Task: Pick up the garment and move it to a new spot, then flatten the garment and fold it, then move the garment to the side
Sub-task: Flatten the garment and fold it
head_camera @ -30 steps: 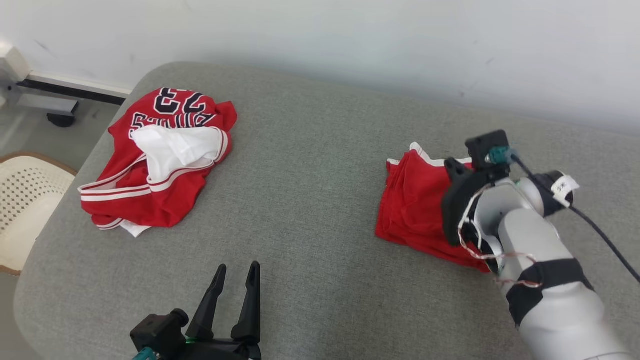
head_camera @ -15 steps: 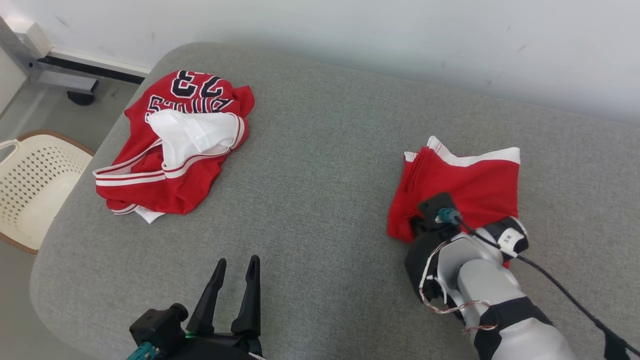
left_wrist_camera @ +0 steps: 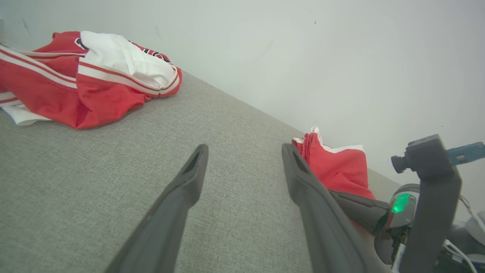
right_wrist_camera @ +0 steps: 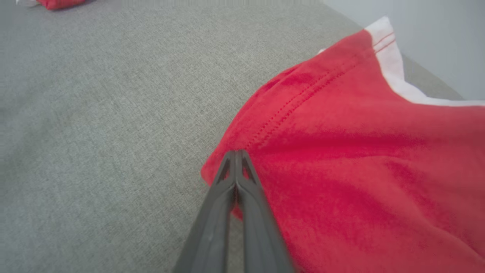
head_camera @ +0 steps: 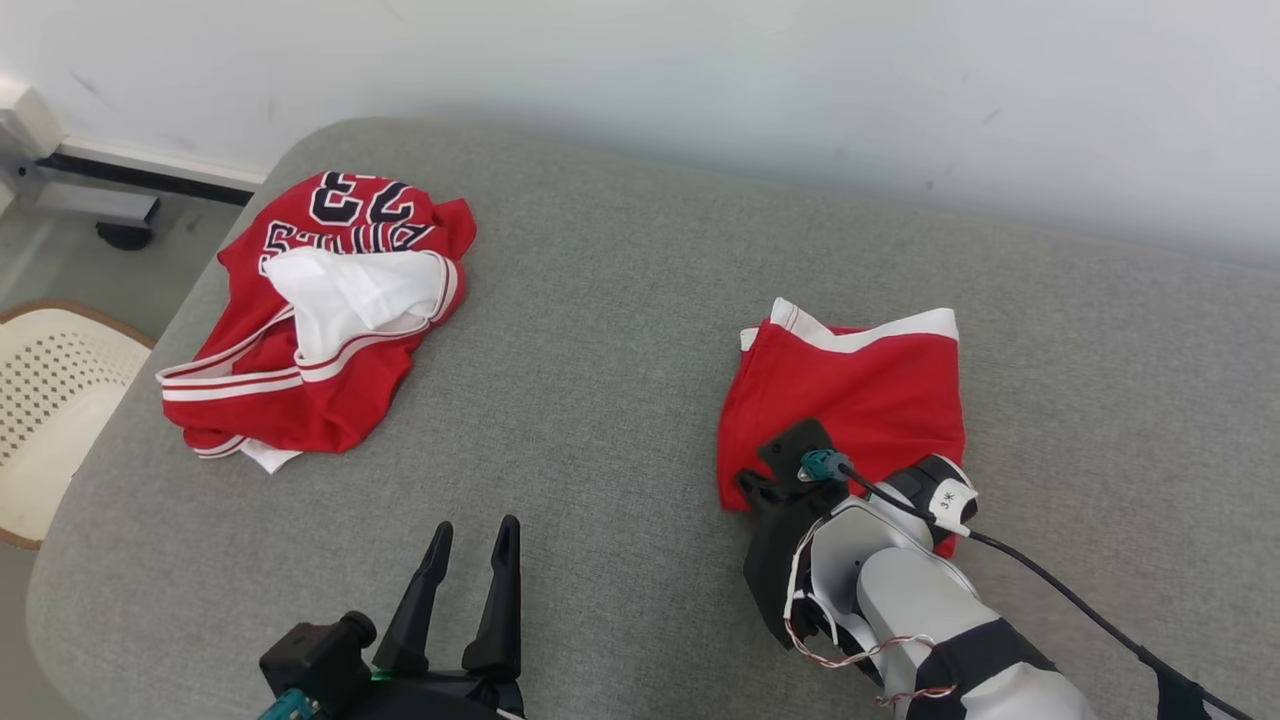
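The garment is a red piece with a white band, lying folded and fairly flat on the right of the grey cushion. It also appears in the left wrist view and the right wrist view. My right gripper is shut, its tips pressed together over the garment's near-left corner; I cannot tell whether cloth is pinched. In the head view the right wrist covers those fingers. My left gripper stands open above bare cushion at the near edge, holding nothing.
A crumpled red and white jersey with dark numbers lies at the far left of the cushion. A pale perforated basket stands off the left edge. A white wall runs behind.
My right arm has drawn back toward me from above the garment to its near corner. The garment now lies flatter and slightly further left. The head camera swayed and returned; the left gripper held still.
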